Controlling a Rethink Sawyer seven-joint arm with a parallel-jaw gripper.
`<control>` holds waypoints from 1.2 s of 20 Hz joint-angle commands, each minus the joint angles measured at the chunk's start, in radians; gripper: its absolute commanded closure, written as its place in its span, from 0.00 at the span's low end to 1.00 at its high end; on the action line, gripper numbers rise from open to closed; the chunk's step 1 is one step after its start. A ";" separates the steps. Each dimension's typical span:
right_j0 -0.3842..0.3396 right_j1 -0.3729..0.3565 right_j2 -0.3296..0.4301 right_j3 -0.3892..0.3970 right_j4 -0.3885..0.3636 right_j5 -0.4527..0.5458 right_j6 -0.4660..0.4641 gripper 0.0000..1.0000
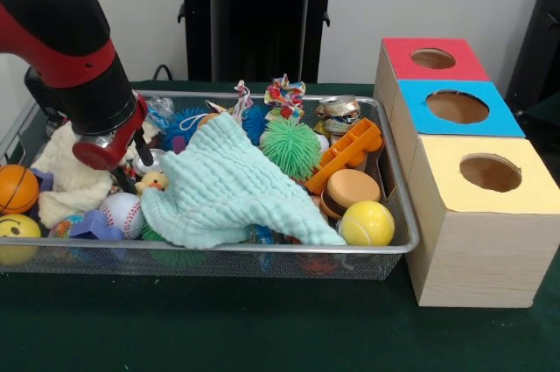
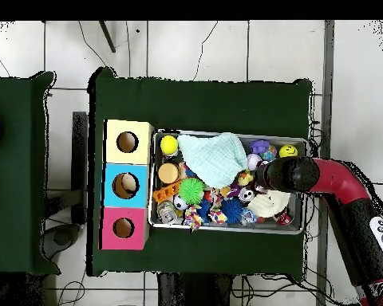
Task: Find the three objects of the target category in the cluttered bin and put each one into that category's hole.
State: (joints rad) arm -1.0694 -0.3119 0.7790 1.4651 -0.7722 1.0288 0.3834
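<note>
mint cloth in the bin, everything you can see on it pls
The mint cloth is a pale green, soft, waffle-textured fabric, crumpled and spread loosely over the middle of the bin. One corner trails toward the yellow ball. It partly covers other toys; the green spiky ball sits at its far edge. The gripper is beside it.

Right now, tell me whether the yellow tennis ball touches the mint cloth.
Touching. In the front view, the yellow tennis ball sits just right of the mint cloth corner, no gap visible between.
</note>
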 commanded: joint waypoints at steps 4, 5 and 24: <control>-0.002 0.060 0.039 0.030 -0.001 0.002 -0.259 0.00; -0.002 0.067 0.038 0.028 -0.007 -0.008 -0.261 0.00; -0.040 0.174 0.058 -0.030 -0.084 -0.114 -0.359 0.00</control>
State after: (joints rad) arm -1.1040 -0.2348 0.8186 1.4645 -0.7778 0.9945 0.3823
